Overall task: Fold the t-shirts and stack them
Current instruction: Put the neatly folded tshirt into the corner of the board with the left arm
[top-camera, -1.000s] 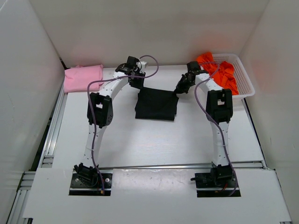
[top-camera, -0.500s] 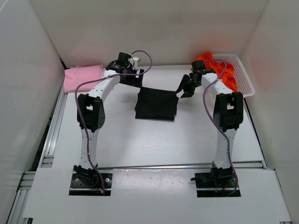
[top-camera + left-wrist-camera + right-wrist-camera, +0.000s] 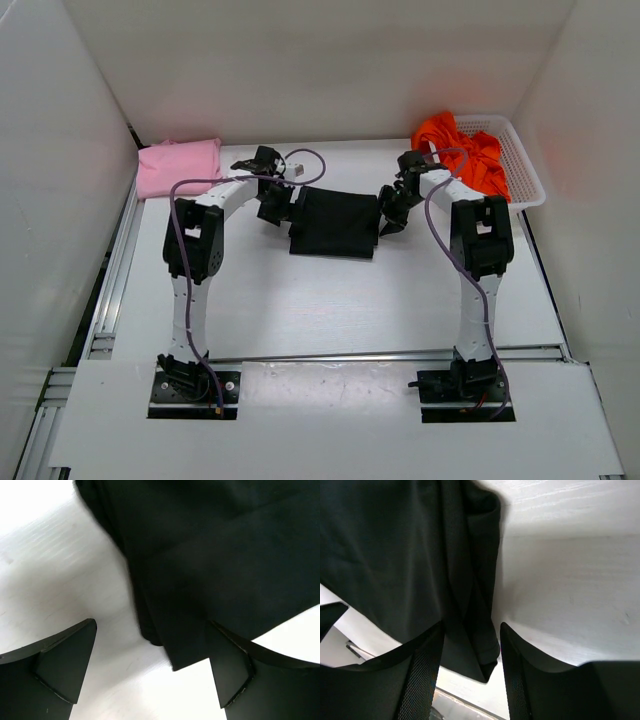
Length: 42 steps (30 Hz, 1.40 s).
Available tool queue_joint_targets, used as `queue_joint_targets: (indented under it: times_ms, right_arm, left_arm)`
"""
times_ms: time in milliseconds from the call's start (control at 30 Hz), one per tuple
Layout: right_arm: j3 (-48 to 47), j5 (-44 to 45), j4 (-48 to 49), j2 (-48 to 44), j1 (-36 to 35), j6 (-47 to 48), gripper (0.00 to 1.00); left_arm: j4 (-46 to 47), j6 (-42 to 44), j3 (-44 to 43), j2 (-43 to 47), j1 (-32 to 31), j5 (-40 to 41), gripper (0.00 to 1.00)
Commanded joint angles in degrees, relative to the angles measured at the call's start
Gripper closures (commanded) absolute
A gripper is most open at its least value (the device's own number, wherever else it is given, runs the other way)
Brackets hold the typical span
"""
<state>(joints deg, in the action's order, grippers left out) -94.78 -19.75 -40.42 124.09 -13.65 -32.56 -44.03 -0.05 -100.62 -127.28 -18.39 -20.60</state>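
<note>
Lying folded flat mid-desk [image 3: 330, 300], black t-shirt [image 3: 335, 222] is not gripped by anything. Left jaws gape wide, empty, just off its left edge. Right jaws are partly apart, empty, low over its right edge. Pink t-shirt [image 3: 178, 166] sits folded at the far-left corner. Orange-red t-shirt [image 3: 465, 155] is crumpled in the white basket [image 3: 522, 155], far right.
</note>
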Motion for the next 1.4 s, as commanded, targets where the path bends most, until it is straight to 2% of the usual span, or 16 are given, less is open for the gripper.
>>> queue_joint_targets:
  times_ms: [0, 67, 200, 233, 333, 467, 500, 667, 800, 900, 1000, 1033, 1100, 1200, 1233, 1367]
  right_arm:
    - [0.21, -2.14, 0.43, 0.89, -0.32, 0.21, 0.47]
    - [0.21, -2.66, 0.96, 1.41, -0.32, -0.40, 0.49]
    - [1.53, -3.19, 2.19, 0.89, -0.32, -0.93, 0.50]
    - [1.53, -3.19, 2.71, 0.89, -0.32, -0.93, 0.50]
    - [1.53, -3.71, 3.24, 0.36, -0.32, -0.93, 0.50]
    - [2.05, -3.72, 3.25, 0.36, -0.32, -1.46, 0.50]
    - [2.06, -3.72, 3.25, 0.36, -0.32, -1.46, 0.50]
    - [2.59, -3.72, 3.77, -0.96, -0.32, -1.46, 0.50]
    - [4.43, -1.36, 3.16, -5.86, 0.28, -0.41, 0.49]
    - [4.43, 1.98, -0.17, -8.60, 1.52, 0.82, 0.47]
    - [3.82, 4.09, -2.28, -10.00, 2.14, 2.75, 0.47]
    - [3.21, 4.63, -3.51, -10.01, 2.14, 3.28, 0.47]
    - [3.20, 5.15, -4.39, -10.54, 2.14, 4.08, 0.47]
    - [2.67, 5.86, -5.02, -11.15, 2.14, 4.69, 0.47]
    - [2.67, 6.38, -5.02, -11.76, 2.14, 4.69, 0.47]
    - [2.15, 6.39, -5.63, -11.77, 2.14, 4.69, 0.47]
  left_arm:
    - [0.35, 0.05, 1.12, -0.68, -0.06, -6.11, 0.00]
    - [0.35, 0.05, 1.65, -2.08, -0.06, -10.94, 0.01]
    - [0.35, 0.05, 2.18, -6.74, -1.29, -17.01, 0.18]
    - [0.35, 0.05, 2.18, -7.53, -1.99, -18.06, 0.25]
    - [0.35, 0.05, 0.87, -10.87, -2.00, -20.88, 0.34]
    - [0.35, 0.05, -2.03, -14.04, -1.21, -22.38, 0.66]
    - [0.35, 0.05, -2.04, -14.04, -1.21, -22.38, 0.89]
    - [-0.61, 0.05, -4.76, -12.03, 3.18, -20.54, 0.89]
    - [-5.60, 0.05, -9.23, -8.69, 4.24, -8.01, 0.89]
    - [-9.48, 0.05, -15.20, -8.07, 4.24, -1.83, 0.89]
    - [-14.23, 0.05, -21.71, -9.29, 4.24, 8.18, 0.89]
    - [-14.24, 0.05, -22.25, -9.30, 4.24, 14.99, 0.89]
    - [-12.49, 0.05, -21.38, -8.77, 3.63, 25.37, 0.89]
    - [-6.87, 0.05, -19.35, -7.19, 3.10, 34.72, 0.89]
    - [-5.47, 0.05, -19.35, -7.19, 3.10, 40.93, 0.89]
    - [0.34, 0.05, -23.47, -9.29, 3.62, 52.14, 0.89]
